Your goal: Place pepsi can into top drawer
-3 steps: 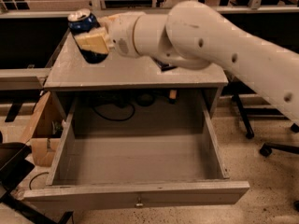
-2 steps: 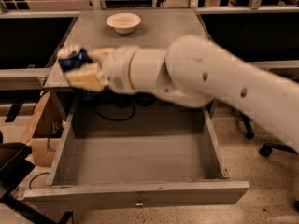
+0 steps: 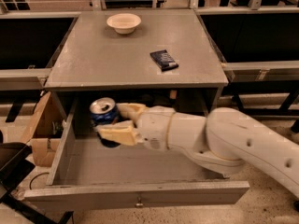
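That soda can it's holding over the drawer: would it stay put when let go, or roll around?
The pepsi can, clamped in the gripper over the open top drawer, is round-sided, so it would probably roll if it lands on its side. Its smooth metal is likely slippery. Set upright on the drawer's flat bottom, it should stand.
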Robot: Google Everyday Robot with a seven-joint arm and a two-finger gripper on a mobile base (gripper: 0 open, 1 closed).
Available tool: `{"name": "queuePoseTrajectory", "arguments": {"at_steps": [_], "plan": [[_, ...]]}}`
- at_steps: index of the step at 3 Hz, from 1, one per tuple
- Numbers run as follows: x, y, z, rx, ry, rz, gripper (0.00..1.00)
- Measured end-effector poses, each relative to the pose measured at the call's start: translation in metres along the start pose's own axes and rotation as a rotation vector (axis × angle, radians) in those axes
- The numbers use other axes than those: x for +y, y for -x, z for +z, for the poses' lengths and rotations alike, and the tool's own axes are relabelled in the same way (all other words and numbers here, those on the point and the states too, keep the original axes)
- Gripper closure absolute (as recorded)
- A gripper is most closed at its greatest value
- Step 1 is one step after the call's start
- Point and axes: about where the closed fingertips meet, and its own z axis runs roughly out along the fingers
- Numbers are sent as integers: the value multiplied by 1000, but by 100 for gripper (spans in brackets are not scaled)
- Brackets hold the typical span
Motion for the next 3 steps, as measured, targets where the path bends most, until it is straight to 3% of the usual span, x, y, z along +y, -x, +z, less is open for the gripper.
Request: {"name": "queuePoseTrajectory", "arguments": {"at_steps": [1, 2, 3], "plan": [[-5, 2, -9, 3, -28, 0, 100], [-17, -12, 14, 15, 54, -34, 100], [-29, -43, 41, 43, 167, -80, 100]]}}
